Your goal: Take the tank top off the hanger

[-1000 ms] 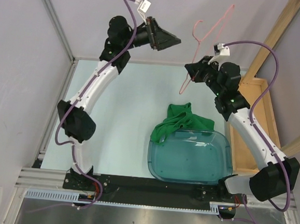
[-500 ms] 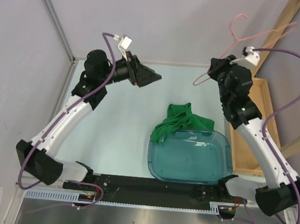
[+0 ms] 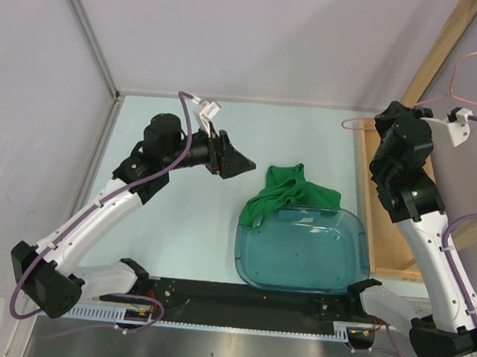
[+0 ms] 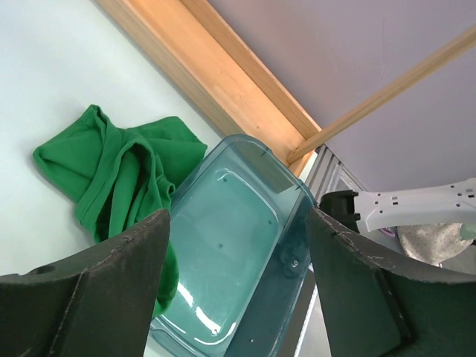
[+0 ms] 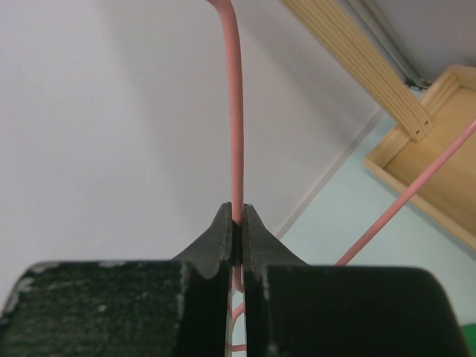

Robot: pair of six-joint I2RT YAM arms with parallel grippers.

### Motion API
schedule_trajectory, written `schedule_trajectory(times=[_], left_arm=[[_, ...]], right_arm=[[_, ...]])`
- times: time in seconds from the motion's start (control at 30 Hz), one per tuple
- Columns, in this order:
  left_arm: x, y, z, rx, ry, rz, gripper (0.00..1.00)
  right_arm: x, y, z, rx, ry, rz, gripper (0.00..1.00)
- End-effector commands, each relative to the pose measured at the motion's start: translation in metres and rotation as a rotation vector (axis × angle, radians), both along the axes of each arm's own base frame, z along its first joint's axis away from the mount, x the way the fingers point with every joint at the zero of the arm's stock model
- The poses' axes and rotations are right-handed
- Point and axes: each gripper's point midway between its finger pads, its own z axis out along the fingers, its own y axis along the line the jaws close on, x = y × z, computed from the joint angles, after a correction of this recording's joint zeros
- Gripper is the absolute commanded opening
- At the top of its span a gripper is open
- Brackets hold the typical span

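The tank top [image 3: 292,194] is already off the hanger [image 5: 235,111]: it lies crumpled on the desk [image 3: 308,134], its near edge draped over the far-left rim of the tub [image 3: 306,262], with no wire through it. The right gripper [image 5: 236,216] is pressed together on the bare hanger's pink wire and holds it high at the far right, well apart from the garment. The left gripper [image 3: 238,164] hangs spread and empty just left of the tank top, above the desk. As I judge it, the removal itself is done; what may be left is only to set the hanger down and draw the arms back.
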Motion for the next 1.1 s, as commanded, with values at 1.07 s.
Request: schedule_trajectory(times=[1.07], left_arm=[[-0.014,0.016,-0.017,0.056,-0.010,0.033,0.78]], right_arm=[[-0.068,-0.100,0.029,0.370,-0.136,-0.385,0.00]])
